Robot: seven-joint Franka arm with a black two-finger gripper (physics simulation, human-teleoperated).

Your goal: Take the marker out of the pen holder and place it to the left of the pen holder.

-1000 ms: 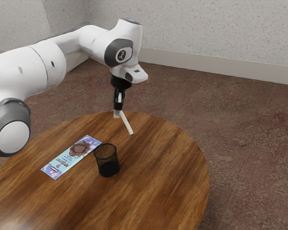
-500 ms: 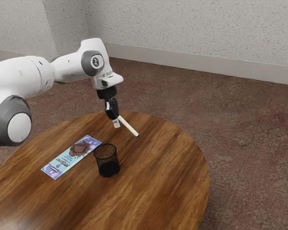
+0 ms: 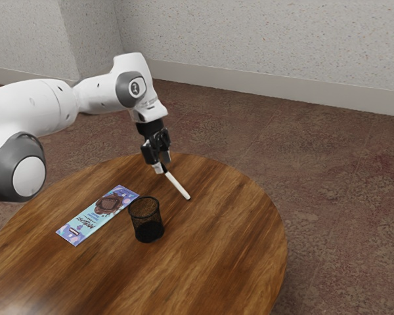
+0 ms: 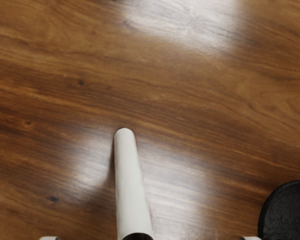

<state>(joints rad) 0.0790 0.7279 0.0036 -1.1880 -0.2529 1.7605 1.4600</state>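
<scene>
One marker (image 3: pixel 177 186) out of the pen holder (image 3: pixel 146 220), on or very close to the table (image 3: pixel 223 243), white barrel slanting in the exterior view from between ten and eleven o'clock to between four and five. From the tool (image 3: pixel 163 164), at about five o'clock, with the upper end just by the spread fingertips (image 4: pixel 50 238); from the pen holder, between one and two o'clock, to the arm's own left by the look of it. Tool open, nothing gripped.

In the wrist view, a clear gap on either side of the barrel, and a shadow close along it; full contact with the table hard to confirm. In the exterior view, the mesh pen holder whole and upright, plus a patterned packet (image 3: pixel 95 216) at about nine o'clock from it.

Probably the release, with placing all but done. Best next: straight up, toward twelve o'clock, with no sideways swing, to avoid brushing the marker and setting it rolling.
</scene>
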